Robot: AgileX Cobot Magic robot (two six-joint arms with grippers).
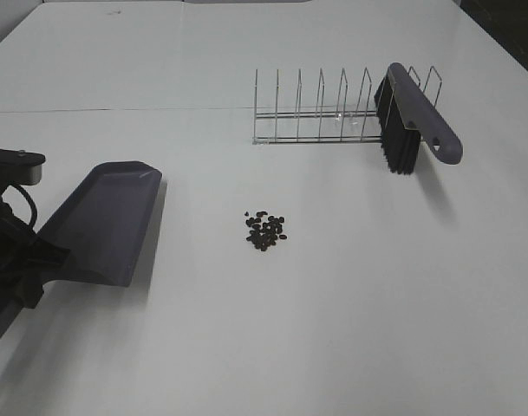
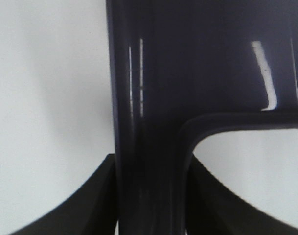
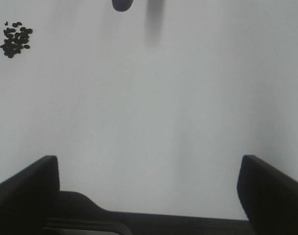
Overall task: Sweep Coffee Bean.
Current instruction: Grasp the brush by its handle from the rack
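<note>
A small heap of dark brown-black oval coffee bean pieces (image 1: 266,230) was seen lying on the bare white counter (image 1: 350,329), bunched closely together with one or two strays at its far edge. All places below are given from this heap, as seen in the high view.

To the left of the heap, well apart from it, a grey-purple plastic dustpan (image 1: 107,221) was held at a slant, and a shadow was cast on the counter along the side facing the beans. Whether its edge touched the counter could not be told. In the left wrist view the left gripper (image 2: 151,196) was found clamped on the dustpan's narrow handle, with one black finger pressed against each side of it.

Beyond the heap and somewhat to the right, a low wire rack of thin upright metal loops (image 1: 316,113) was set on the counter. At the end of the rack farthest from the heap, a hand brush with a grey-purple plastic back and black bristles (image 1: 411,121) was propped in a tilt against the loops, bristles down and handle pointing out to the right.

The right gripper (image 3: 149,171) could be seen only in its own wrist view, where its two dark fingers were spread wide apart over bare counter, with nothing between them. The heap was seen well away from them, as was the rounded handle tip of the brush.
</note>
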